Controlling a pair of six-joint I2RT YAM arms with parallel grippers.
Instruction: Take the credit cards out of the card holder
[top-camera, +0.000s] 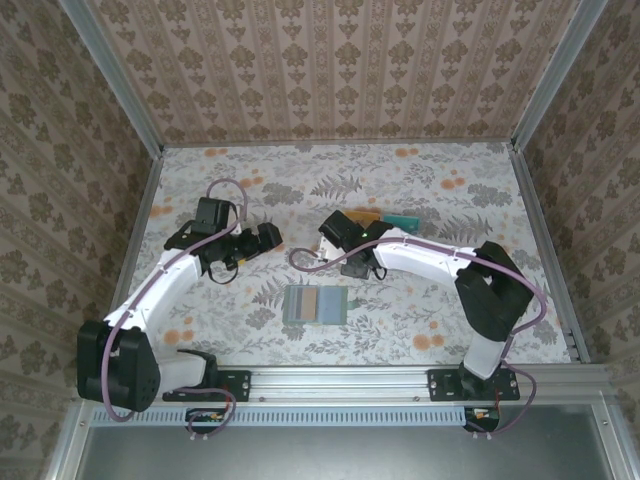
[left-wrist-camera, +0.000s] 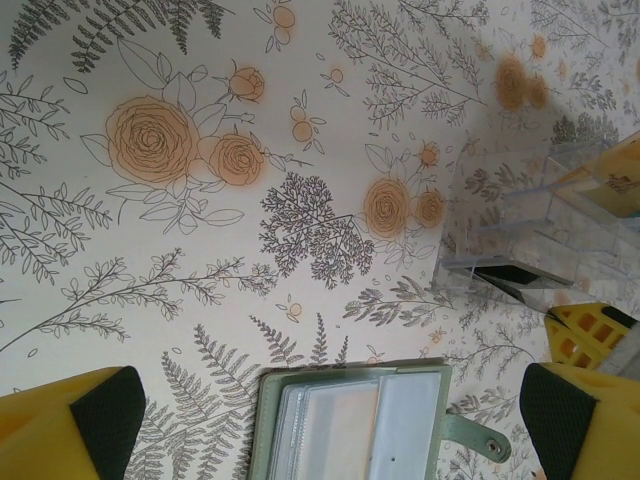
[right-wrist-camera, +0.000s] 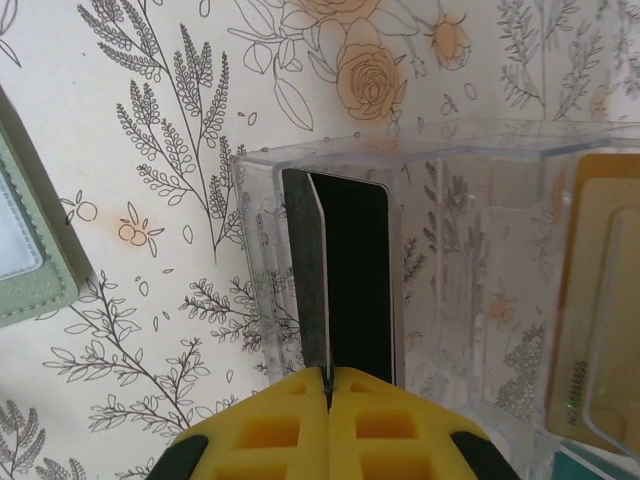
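Top: card holder (top-camera: 315, 305) open between arms; right gripper (top-camera: 350, 224) at clear tray (top-camera: 384, 224).
Left wrist: left gripper (left-wrist-camera: 330, 415) spread, empty, near holder; tan card (left-wrist-camera: 335, 430) seemingly inside.
Right wrist: fingers (right-wrist-camera: 270, 430) clenched on dark card (right-wrist-camera: 305, 270) in tray. You're depositing; next, release.

Floral-patterned table (top-camera: 450, 190) with open card holder (top-camera: 314, 305) and clear plastic tray (right-wrist-camera: 470, 220).
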